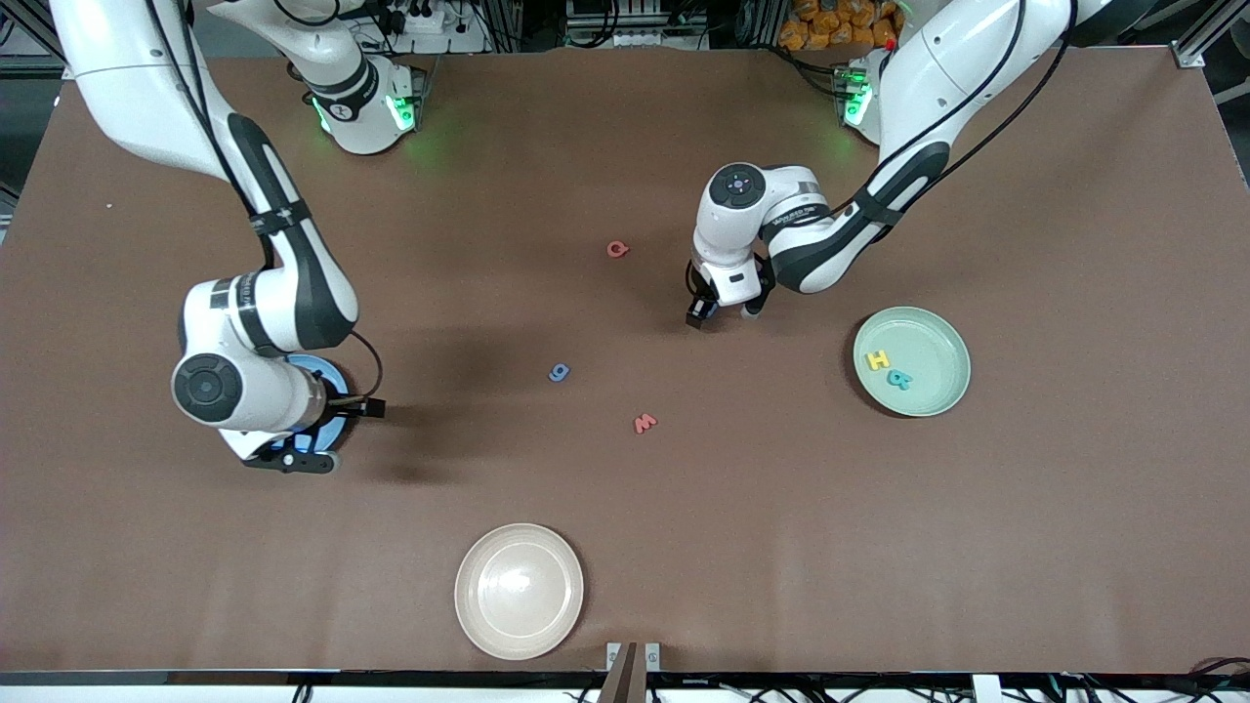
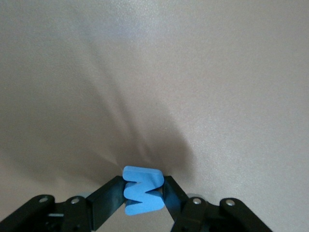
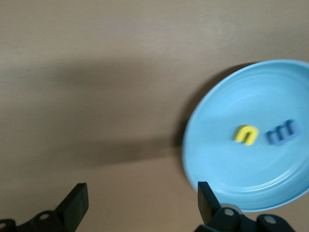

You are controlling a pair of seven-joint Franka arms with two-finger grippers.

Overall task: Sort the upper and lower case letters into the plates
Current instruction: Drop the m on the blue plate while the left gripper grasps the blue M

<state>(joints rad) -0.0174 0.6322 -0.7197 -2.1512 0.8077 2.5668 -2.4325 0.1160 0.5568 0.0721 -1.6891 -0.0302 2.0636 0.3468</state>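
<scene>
Up the table from cream plate [image 1: 519, 591]: g [image 1: 559, 371], w [image 1: 645, 424]

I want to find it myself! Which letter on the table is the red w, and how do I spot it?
Start at the cream plate nearest the front camera, then look farther up the brown table. The red w lies flat there, on no plate. The blue g beside it is blue, and the red Q lies much farther up.

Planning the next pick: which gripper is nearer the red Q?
Left. The left gripper, shut on the blue M, is closer to the red Q; the open right gripper is over the blue plate.
</scene>
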